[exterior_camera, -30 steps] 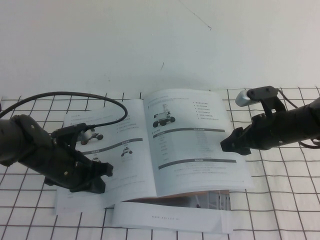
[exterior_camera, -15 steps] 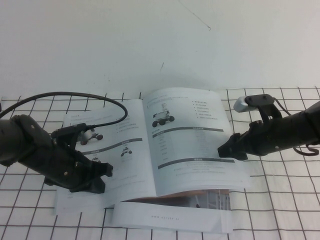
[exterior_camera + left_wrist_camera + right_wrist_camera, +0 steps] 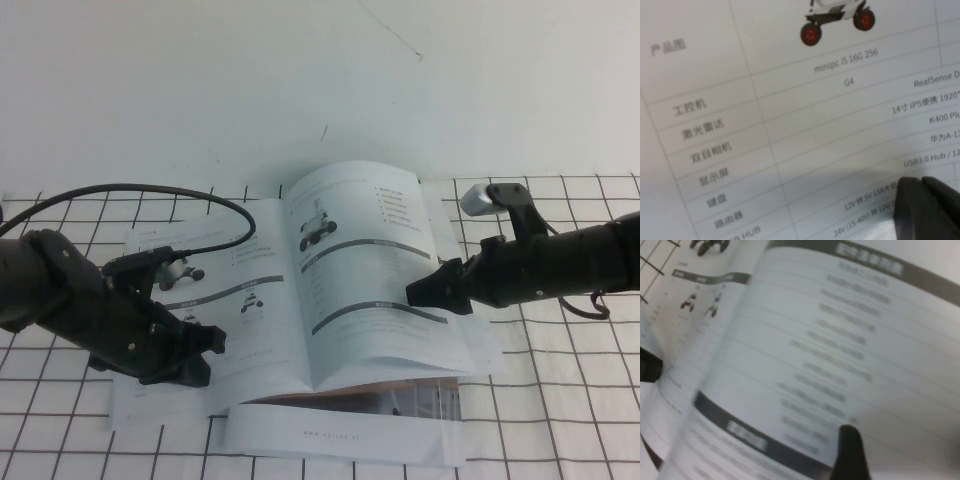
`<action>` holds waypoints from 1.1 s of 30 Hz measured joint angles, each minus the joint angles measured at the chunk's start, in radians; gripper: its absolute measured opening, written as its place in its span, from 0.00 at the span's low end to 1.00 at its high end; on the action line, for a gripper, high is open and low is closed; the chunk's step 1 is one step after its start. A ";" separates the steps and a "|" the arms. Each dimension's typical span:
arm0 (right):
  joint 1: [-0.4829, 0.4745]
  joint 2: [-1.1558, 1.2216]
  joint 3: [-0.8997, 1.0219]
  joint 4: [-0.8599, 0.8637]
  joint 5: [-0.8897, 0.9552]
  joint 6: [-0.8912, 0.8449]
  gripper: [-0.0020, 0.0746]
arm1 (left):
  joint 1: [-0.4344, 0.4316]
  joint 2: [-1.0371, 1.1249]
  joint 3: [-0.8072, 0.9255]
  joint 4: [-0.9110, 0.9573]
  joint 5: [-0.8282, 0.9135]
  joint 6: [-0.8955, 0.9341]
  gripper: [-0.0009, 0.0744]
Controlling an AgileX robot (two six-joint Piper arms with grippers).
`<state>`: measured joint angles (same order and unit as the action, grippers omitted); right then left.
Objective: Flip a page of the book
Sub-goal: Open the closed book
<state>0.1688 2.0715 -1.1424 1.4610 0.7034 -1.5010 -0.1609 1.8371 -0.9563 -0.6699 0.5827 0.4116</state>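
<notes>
High view: the book point(image 3: 300, 300) lies open on the gridded table point(image 3: 560, 420), and the right-hand page point(image 3: 375, 270) is bowing up off the stack, its outer edge lifted. The right gripper point(image 3: 425, 292) sits right at that outer edge, jaws spread wide and clamped on nothing that I can see; it looks to be nudging the sheet from the side, though the contact itself is hard to make out. Over on the left, the left gripper point(image 3: 195, 355) rests on the left-hand page near the near-left corner, pinning the book down; whether its fingers are open or shut I cannot tell.

Risks now: with no pinch on the sheet, the page could slip off the fingertip and flop back flat. Push too low and it may catch several sheets, or crease this one. If the left arm's hold is light, the whole book could slide left instead of the page turning.
</notes>
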 joint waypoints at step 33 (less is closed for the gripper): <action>0.218 0.097 -0.184 0.148 0.195 -0.059 0.65 | 0.000 0.000 0.000 0.000 -0.004 0.000 0.01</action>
<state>0.3871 2.1681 -1.3264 1.6090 0.8988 -1.5603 -0.1609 1.8371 -0.9563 -0.6699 0.5788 0.4116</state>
